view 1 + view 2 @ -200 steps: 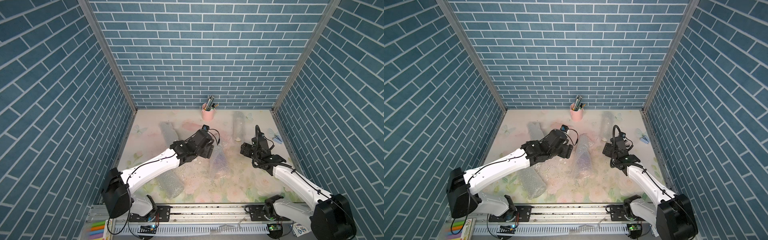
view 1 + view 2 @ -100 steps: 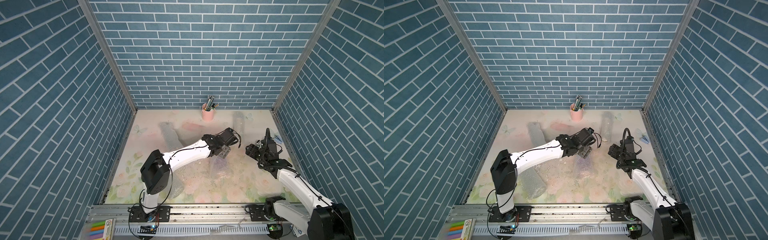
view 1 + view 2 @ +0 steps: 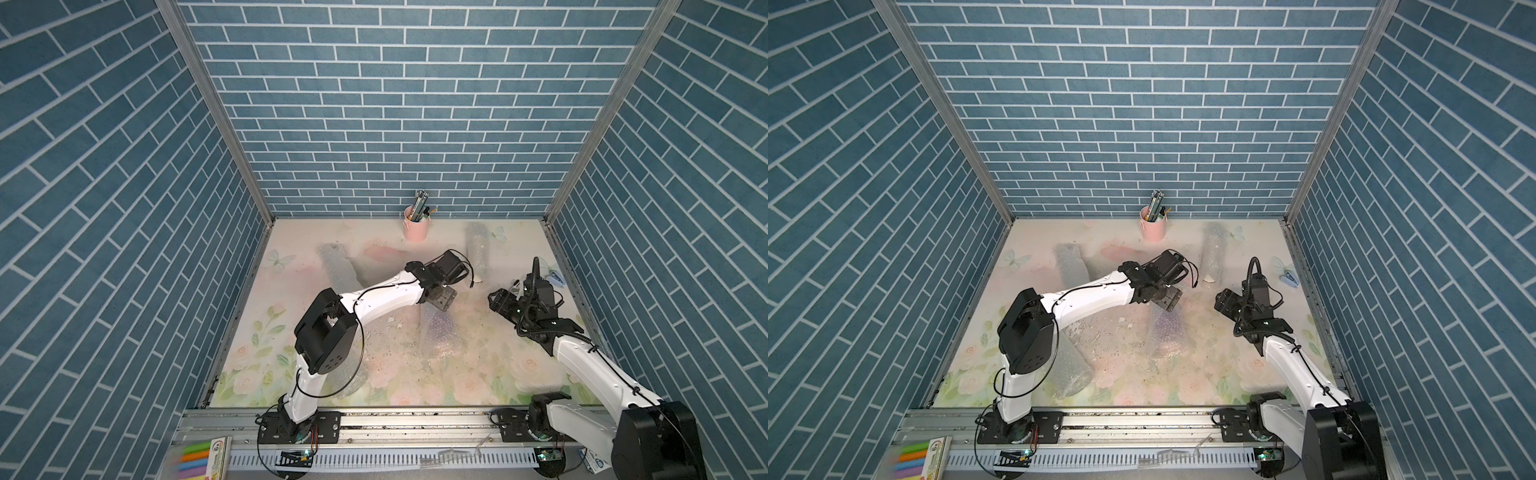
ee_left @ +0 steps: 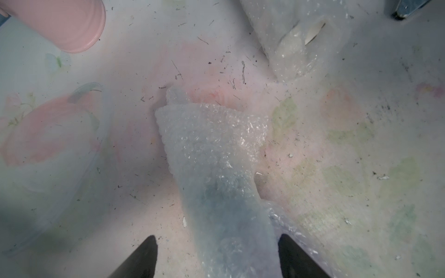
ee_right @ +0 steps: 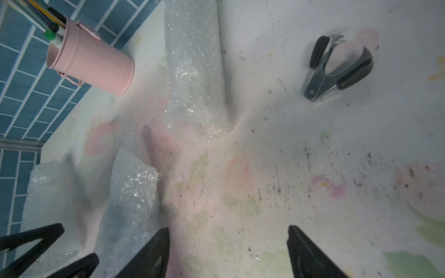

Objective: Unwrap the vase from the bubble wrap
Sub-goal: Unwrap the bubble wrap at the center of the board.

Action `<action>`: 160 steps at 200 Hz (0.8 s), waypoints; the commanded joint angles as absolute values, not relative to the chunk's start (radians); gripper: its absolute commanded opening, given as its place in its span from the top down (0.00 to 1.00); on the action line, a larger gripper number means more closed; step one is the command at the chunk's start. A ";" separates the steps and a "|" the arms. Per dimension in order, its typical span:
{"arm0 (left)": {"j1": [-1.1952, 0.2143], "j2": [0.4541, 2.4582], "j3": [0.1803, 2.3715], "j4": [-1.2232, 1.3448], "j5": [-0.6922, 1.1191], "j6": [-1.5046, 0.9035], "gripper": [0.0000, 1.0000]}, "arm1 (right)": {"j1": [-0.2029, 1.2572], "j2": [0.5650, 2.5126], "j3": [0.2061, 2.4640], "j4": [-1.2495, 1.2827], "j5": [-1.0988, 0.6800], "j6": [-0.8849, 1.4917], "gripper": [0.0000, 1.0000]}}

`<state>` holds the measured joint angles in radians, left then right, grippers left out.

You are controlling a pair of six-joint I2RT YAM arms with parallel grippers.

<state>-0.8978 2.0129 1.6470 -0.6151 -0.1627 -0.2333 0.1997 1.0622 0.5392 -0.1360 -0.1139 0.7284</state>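
Bundle: clear, crinkly bubble wrap bundle is lying around the middle of the floral-printed worktop, running from the centre toward the front edge. A bluish-purple tint is showing through it in the left wrist view, but what is inside cannot be told.
Left claw: black left gripper is hanging over the far part of the bundle with its jaws standing wide. In the left wrist view the wrap is passing between the two fingers, one just beside its edge and the other apart from it. Nothing is being pinched, and whether either finger is touching it cannot be told.
Right claw: black right gripper is hovering on the right-edge side of the bundle, near it but apart. Its jaws are spread wide over bare worktop and are holding nothing.
Other wrap: three more clear bubble wrap rolls are lying on the worktop. One is lying toward the far-left corner, one near the far edge right of centre, and one by the front edge, partly under the left arm.
Cup: pink metal pen cup is standing at the middle of the far edge, holding pens.
Staple remover: metal staple remover with black grips is lying close to the right edge.
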 commanded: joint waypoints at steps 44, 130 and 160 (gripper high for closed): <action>-0.808 1.960 1.448 -0.486 -0.057 -0.294 0.21 | 0.246 1.090 0.580 -0.150 -0.157 0.716 0.24; -0.700 1.805 1.178 -0.315 0.003 -0.357 0.22 | 0.461 1.254 0.655 -0.070 -0.094 0.783 0.26; -0.679 1.784 1.129 -0.300 0.008 -0.371 0.23 | 0.512 1.306 0.662 -0.013 -0.094 0.825 0.27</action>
<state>-0.6937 1.7920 1.1748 -0.2939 -0.0021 -0.3569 0.4759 1.2728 0.6415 -0.0753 -0.1173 0.7578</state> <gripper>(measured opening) 0.775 0.733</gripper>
